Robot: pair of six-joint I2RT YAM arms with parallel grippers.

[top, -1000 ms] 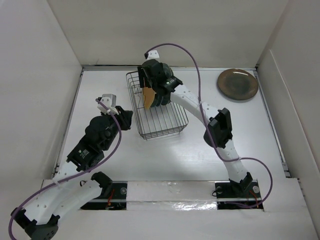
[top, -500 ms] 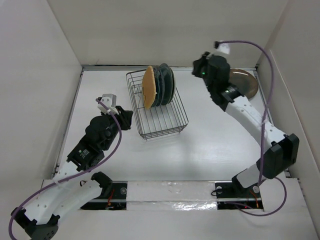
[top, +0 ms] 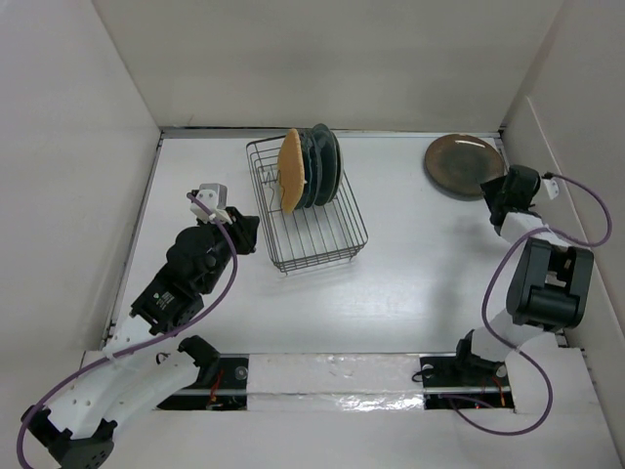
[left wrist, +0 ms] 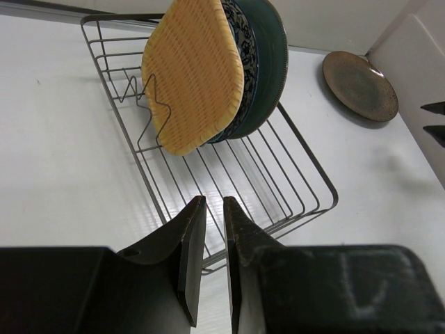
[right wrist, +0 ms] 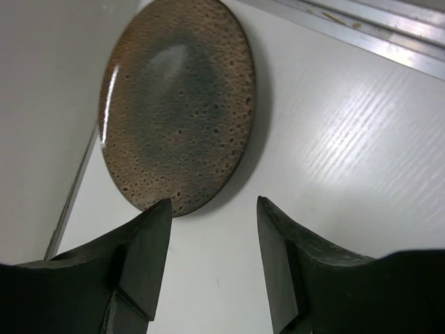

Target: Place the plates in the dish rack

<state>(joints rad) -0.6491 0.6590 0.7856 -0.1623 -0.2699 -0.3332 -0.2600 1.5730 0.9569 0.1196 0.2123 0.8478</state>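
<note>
At least four plates stood on edge at the far end of the dish rack (top: 314, 234), a black wire basket sitting on the white table (top: 410, 283) left of centre. The orange plate (left wrist: 195, 76) faced the left side, leaning on an upright prong. The blue-and-white patterned plate (left wrist: 245, 62) was tucked close behind it, and the dark teal plate (left wrist: 270, 59) stood at the back. Whether more plates stood among them could not be told. The nearer half of the rack held only bare wires. The glossy brown plate (top: 463, 164) lay flat on the table near the far right corner, well apart from the rack and close to the side wall (top: 547, 156). The right end effector (right wrist: 212, 229) sat low beside that plate with its fingers (right wrist: 146, 236) spread wide and nothing between them. In the right wrist view its fingertips reached the plate's near rim, though contact could not be judged. From above, the right arm was folded back along the right edge of the table. The left end effector (left wrist: 214, 202) rested near the rack's left side, aimed at the near corner of the basket. Its fingers were drawn almost together with only a thin slit between them, and they held nothing.
</note>
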